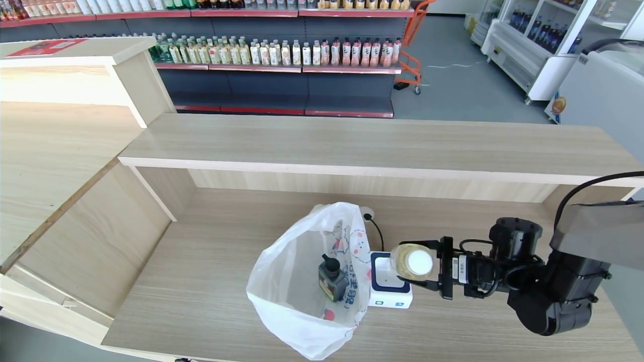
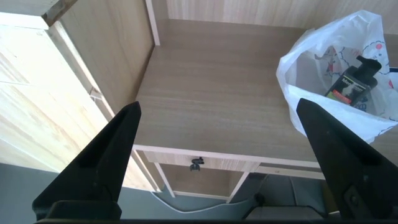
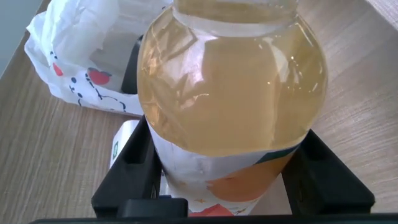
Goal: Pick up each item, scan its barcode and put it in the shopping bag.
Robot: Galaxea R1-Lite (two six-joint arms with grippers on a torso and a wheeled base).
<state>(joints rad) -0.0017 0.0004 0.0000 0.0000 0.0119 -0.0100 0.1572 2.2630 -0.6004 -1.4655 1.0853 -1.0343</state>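
Right gripper (image 1: pixel 420 262) clamped on the drink bottle (image 1: pixel 411 261), cap up, scanner (image 1: pixel 386 295) right under it. Shopping bag (image 1: pixel 282 286) just past its fingertips, dark bottle (image 1: pixel 332 282) inside. Left gripper (image 2: pixel 217 112) wide, holding nothing.

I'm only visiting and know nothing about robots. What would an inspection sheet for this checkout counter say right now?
Surface: wooden counter, with a raised ledge behind it.
Job's things: white bag standing open with a dark bottle inside; scanner right beside the bag; drink bottle held over the scanner.
Clutter: nothing seen.
Grippers: right gripper shut on the drink bottle; left gripper open and holding nothing, above the counter's near edge.
Cables: black cable running from the scanner to a socket in the counter.
Surroundings: shelves of bottled drinks, an orange cart, fridges.
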